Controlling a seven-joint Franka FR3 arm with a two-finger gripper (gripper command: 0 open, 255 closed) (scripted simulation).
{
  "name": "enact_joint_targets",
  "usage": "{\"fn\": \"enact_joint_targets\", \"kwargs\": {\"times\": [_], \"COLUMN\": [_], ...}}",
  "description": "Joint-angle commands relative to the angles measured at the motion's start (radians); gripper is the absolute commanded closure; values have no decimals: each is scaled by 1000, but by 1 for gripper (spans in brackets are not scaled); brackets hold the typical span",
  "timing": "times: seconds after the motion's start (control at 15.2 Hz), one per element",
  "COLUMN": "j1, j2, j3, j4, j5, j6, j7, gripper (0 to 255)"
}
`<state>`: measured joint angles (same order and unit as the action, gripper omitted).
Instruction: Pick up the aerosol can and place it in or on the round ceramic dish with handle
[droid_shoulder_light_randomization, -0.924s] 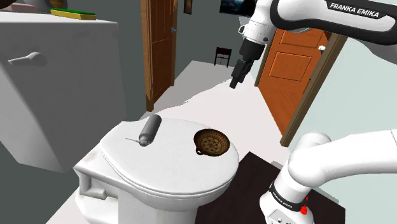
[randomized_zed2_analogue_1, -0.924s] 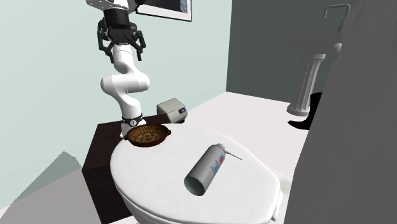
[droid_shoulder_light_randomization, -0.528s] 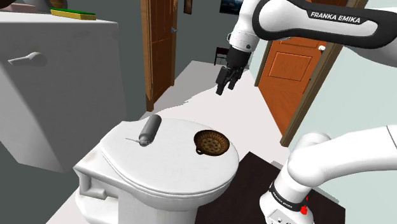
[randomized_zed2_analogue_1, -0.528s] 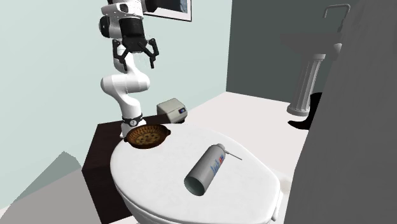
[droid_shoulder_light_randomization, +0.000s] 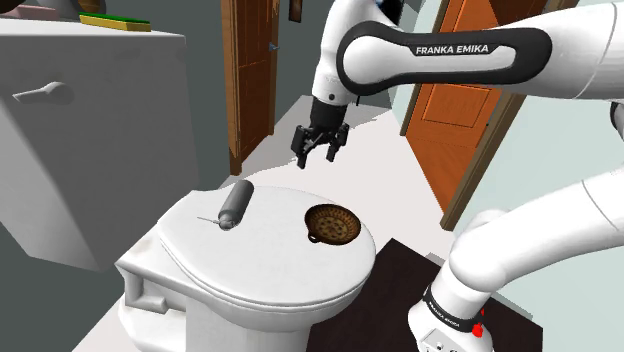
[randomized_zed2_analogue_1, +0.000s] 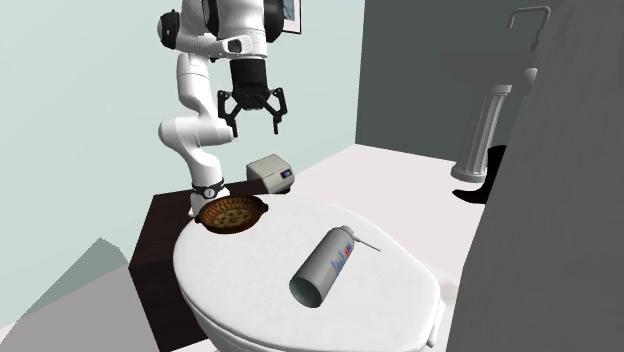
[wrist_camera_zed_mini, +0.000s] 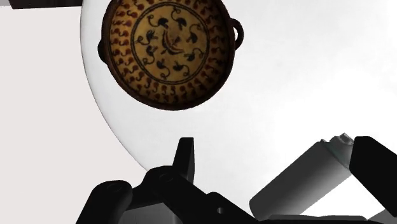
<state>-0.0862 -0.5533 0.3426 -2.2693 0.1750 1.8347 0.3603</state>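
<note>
A grey aerosol can (droid_shoulder_light_randomization: 236, 203) with a thin nozzle straw lies on its side on the white toilet lid (droid_shoulder_light_randomization: 262, 260). It shows closer in the second exterior view (randomized_zed2_analogue_1: 325, 265). The round brown patterned dish (droid_shoulder_light_randomization: 332, 223) with small handles sits on the same lid, nearer the stand (randomized_zed2_analogue_1: 232, 212). My gripper (droid_shoulder_light_randomization: 319, 155) hangs open well above the lid, between can and dish (randomized_zed2_analogue_1: 252, 122). Looking along the gripper (wrist_camera_zed_mini: 278, 145), the dish (wrist_camera_zed_mini: 167, 48) lies ahead of the fingers. The can (wrist_camera_zed_mini: 305, 181) sits low beside the right finger (wrist_camera_zed_mini: 375, 159), which covers part of it.
The toilet tank (droid_shoulder_light_randomization: 90, 130) with its flush handle rises at the shoulder view's left. A brown door (droid_shoulder_light_randomization: 250, 70) and an orange door (droid_shoulder_light_randomization: 470, 95) stand beyond. A pedestal sink (randomized_zed2_analogue_1: 492, 120) is on the floor nearby and a small grey box (randomized_zed2_analogue_1: 270, 171) is on the dark stand.
The arm has swung toward the shoulder view's left and lowered, bringing the open gripper from near the orange door to above the toilet lid. Can and dish have not moved.
</note>
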Motion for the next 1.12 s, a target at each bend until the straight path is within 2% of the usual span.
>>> {"fn": "enact_joint_targets", "kwargs": {"times": [0.0,0.26,0.59,0.79,1.06], "j1": [-21,-60,-93,-88,-47], "j2": [74,229,455,601,794], "j3": [48,138,226,249,237], "j4": [27,98,219,308,447], "j5": [-3,-35,-131,-212,-313], "j6": [39,102,158,174,172], "j7": [93,282,536,690,875], "gripper": [0,0,0,0,0]}}
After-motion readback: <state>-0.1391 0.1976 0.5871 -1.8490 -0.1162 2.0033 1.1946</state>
